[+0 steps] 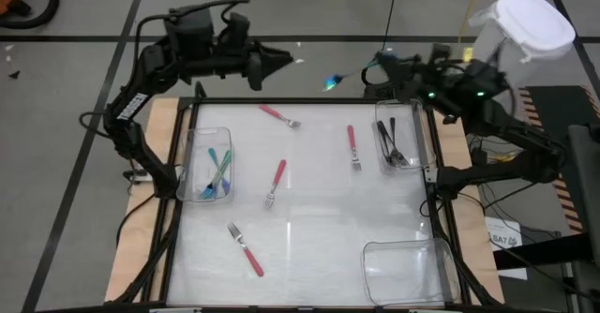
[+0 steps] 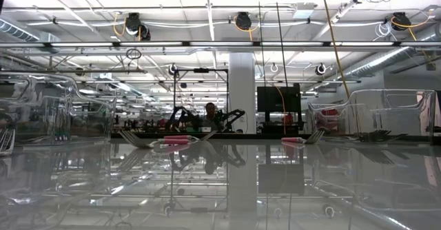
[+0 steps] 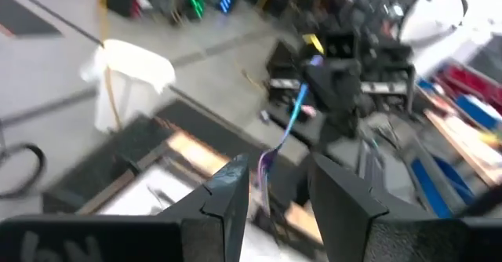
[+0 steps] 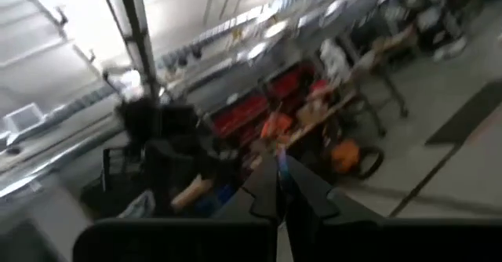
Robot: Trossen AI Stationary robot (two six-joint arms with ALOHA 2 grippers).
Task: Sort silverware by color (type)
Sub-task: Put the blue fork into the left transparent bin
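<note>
A teal-blue fork (image 1: pixel 335 81) hangs in the air just beyond the table's far edge, with my right gripper (image 1: pixel 367 72) shut on it and pointing toward the table's left. My left gripper (image 1: pixel 296 62) faces it from the left, open. In the left wrist view the fork's metal end (image 3: pixel 265 161) stands just off the open fingers (image 3: pixel 232 185), and I cannot see it touch them. Several pink forks (image 1: pixel 277 182) lie flat on the table. Teal forks lie in the left bin (image 1: pixel 195 168) and black forks in the right bin (image 1: pixel 414 133). My right gripper pinches the fork's blue handle near its free end (image 3: pixel 304 92) between its two shut fingers, coming about level from the table's right. The fork slants down and away from the fingers toward my left gripper, lifted clear of the table.
A clear bin with nothing in it (image 1: pixel 408 271) stands at the near right corner. Pink forks lie at the far middle (image 1: pixel 281 116), right of middle (image 1: pixel 352 146) and near left (image 1: pixel 246 249). A white bag-lined bin (image 1: pixel 525 22) stands beyond the far right corner.
</note>
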